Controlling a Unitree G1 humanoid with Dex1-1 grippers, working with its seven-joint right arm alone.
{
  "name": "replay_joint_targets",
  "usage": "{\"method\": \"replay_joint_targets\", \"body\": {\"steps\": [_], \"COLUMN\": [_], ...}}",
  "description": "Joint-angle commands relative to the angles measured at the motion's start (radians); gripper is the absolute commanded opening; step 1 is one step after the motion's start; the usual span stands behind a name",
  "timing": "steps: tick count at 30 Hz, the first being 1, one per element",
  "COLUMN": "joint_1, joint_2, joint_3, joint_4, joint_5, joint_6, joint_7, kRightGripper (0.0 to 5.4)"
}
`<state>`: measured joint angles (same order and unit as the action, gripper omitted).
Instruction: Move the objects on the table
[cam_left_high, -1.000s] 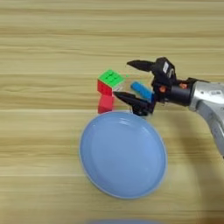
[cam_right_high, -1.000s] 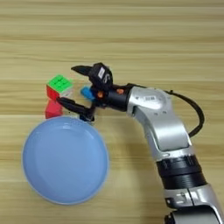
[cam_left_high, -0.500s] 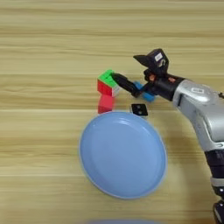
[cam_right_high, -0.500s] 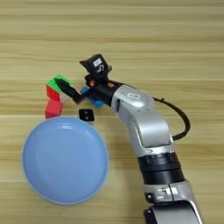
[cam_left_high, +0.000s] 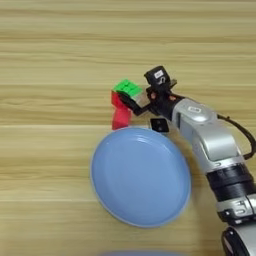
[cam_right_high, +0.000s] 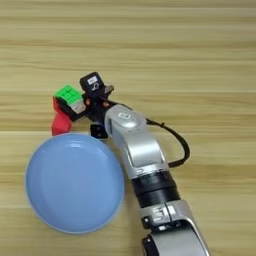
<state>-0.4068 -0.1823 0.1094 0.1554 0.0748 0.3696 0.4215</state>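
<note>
The right gripper (cam_left_high: 142, 100) is reaching in from the right, its silver forearm (cam_right_high: 132, 142) running down to the bottom edge of the view. Its black fingers are lying against the right side of the 3x3 puzzle cube (cam_left_high: 126, 92), with 1 finger (cam_left_high: 131, 102) reaching across the cube's red front-left face. The fingers are open, not clamped on the cube.

The puzzle cube is sitting just left of the fingertips, tilted, showing a green top face and a red side. Directly below it and touching it, the smaller plain red cube (cam_left_high: 120, 119) is resting on the table (cam_left_high: 50, 60), just left of and below the gripper. The flat blue block cannot be made out; it is hidden by the gripper.

Just under the wrist, a small black-and-white square piece (cam_left_high: 159, 125) is lying flat on the wood, close to the rim of the large round blue plate (cam_left_high: 140, 215), which is sitting below and to the left of the gripper.
</note>
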Motion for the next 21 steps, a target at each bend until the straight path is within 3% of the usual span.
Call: {"method": "replay_joint_targets", "body": {"steps": [1,11,21], "joint_1": [-0.102,-0.034,0.016], "joint_2": [-0.017,-0.115,-0.156], "joint_3": [-0.085,-0.150,-0.147], "joint_4": [-0.011,-0.014,0.046], "joint_5": [0.005,0.016,0.000], "joint_6": [-0.090,-0.128,-0.099], "joint_7": [-0.062,0.013,0.039], "kRightGripper": [5.37,5.37,5.37]}}
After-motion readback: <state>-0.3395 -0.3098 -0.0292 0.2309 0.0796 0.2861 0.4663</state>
